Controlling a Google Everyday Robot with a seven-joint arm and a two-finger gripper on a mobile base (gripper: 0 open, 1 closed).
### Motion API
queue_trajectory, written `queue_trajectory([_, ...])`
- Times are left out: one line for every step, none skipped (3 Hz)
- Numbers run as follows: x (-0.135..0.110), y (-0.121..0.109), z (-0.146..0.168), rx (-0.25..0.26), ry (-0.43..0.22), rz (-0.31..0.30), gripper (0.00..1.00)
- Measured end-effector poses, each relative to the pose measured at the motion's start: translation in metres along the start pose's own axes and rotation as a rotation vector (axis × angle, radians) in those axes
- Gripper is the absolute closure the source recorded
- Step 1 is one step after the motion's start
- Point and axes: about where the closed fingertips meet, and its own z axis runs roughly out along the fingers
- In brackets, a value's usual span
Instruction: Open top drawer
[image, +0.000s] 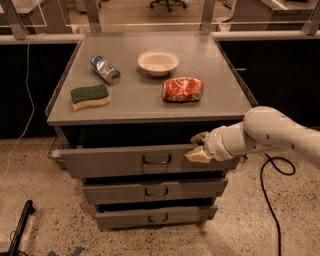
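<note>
The top drawer (115, 161) is the widest grey drawer of the cabinet, with a small dark loop handle (156, 160) at its centre. It stands pulled out a little, with a dark gap under the cabinet top. My gripper (199, 147), on a white arm coming in from the right, sits at the top edge of the drawer front, right of the handle and touching the front. The drawer's tray is hidden.
Two narrower grey drawers (115, 191) (125, 217) sit below. On the cabinet top (135, 107) lie a green sponge (90, 96), a can (105, 69), a white bowl (158, 62) and an orange can (182, 89). A black cable (272, 200) runs over the floor at right.
</note>
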Motion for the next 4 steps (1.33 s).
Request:
queue_trajectory([-0.003, -0.001, -0.005, 0.000, 0.000, 0.000, 0.87])
queue_trajectory([0.002, 0.012, -0.018, -0.008, 0.007, 0.011, 1.00])
queue_trajectory([0.001, 0.012, -0.018, -0.009, 0.007, 0.010, 1.00])
queue_trajectory([0.001, 0.012, -0.018, -0.009, 0.007, 0.010, 0.82])
